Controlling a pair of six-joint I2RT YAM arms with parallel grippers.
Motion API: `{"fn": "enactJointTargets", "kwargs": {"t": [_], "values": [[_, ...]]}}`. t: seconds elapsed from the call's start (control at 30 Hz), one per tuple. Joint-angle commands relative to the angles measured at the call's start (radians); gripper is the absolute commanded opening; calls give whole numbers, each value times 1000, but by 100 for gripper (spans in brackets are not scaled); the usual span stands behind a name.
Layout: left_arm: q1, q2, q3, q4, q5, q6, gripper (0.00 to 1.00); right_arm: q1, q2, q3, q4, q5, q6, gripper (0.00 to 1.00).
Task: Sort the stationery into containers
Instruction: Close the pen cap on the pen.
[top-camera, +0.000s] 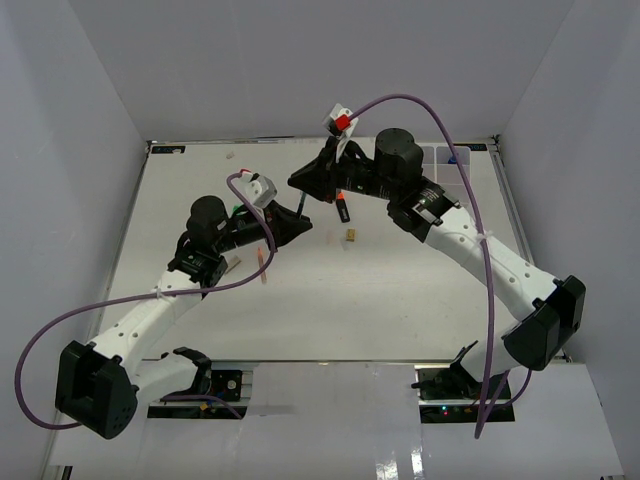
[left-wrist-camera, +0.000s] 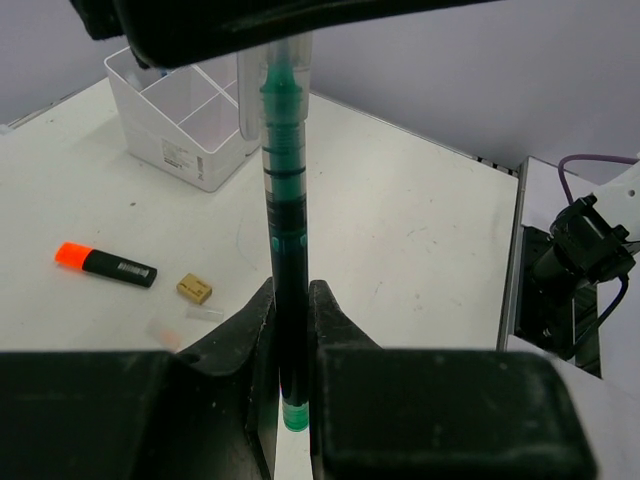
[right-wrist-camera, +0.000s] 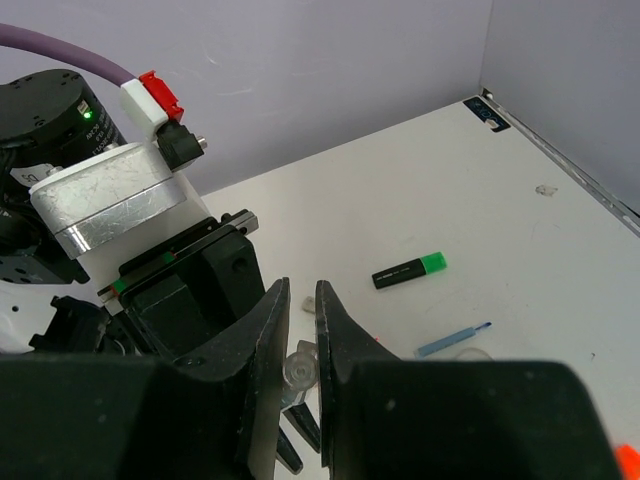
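A dark green pen (left-wrist-camera: 285, 250) with a clear cap (left-wrist-camera: 272, 95) is held between both grippers above the table's middle (top-camera: 300, 205). My left gripper (left-wrist-camera: 290, 300) is shut on the pen's barrel, and its green end sticks out behind the jaws. My right gripper (right-wrist-camera: 302, 295) is shut on the clear cap (right-wrist-camera: 305, 362). It shows as the black mass at the top of the left wrist view (left-wrist-camera: 280, 30). In the top view the left gripper (top-camera: 303, 227) and right gripper (top-camera: 298, 183) face each other. A white organiser box (left-wrist-camera: 190, 125) stands at the back right (top-camera: 445, 155).
On the table lie an orange-red-capped marker (top-camera: 342, 208), a tan block (top-camera: 351, 235), a pink stick (top-camera: 263, 262), a green-capped marker (right-wrist-camera: 410, 270), a thin blue pen (right-wrist-camera: 452, 340) and a small grey block (right-wrist-camera: 308, 301). Purple cables arc over both arms.
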Motion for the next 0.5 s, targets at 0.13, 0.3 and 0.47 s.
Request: {"fn": "enactJointTargets", "kwargs": {"t": [0.13,0.3,0.47], "values": [[-10,-60,140,231,26,90,0,5,115,-19,-341,9,-73,8],[-10,-80,131,289,-10,96,0,5,115,-51,-337,-4,-64,8],[-9,-88,118,407,-54,40,0,7,101,-97,-296,-9,-47,8]]}}
